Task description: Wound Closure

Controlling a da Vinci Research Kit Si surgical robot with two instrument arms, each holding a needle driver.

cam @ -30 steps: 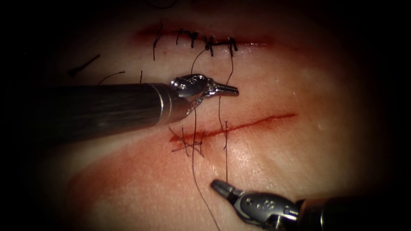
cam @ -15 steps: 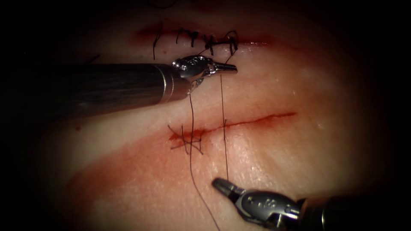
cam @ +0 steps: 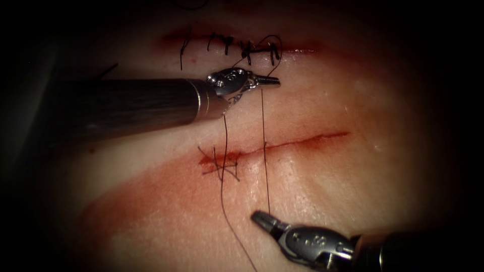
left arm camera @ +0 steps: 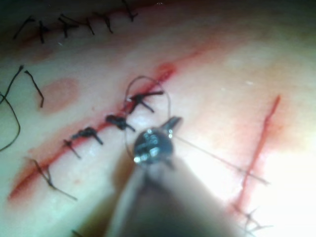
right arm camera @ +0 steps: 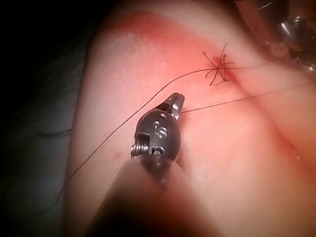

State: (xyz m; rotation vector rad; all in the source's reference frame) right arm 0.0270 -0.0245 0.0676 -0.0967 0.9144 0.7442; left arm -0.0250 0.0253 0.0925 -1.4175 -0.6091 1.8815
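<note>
My left tool (cam: 272,80) lies above the open cut (cam: 302,141), its jaws shut on the thread (cam: 263,121). That strand runs taut and straight down across the cut to my right tool (cam: 259,217), whose jaws are shut on its lower end. A second strand (cam: 223,151) hangs from the left tool's wrist, past the knot (cam: 220,166) at the cut's left end. The left wrist view has the left tool (left arm camera: 173,122) holding the thread (left arm camera: 217,158). In the right wrist view the right tool (right arm camera: 176,102) grips the thread (right arm camera: 222,102) near the knot (right arm camera: 217,69).
A second cut (cam: 242,48) higher on the tissue is closed with several dark stitches, and a thread loop rises by its right end. Red fluid (cam: 151,196) stains the tissue below and left of the open cut. The left shaft (cam: 126,106) covers the tissue on the left.
My left tool has moved up, away from the open cut toward the stitched one, drawing the slack strand straight and taut. The right tool has stayed almost where it was.
</note>
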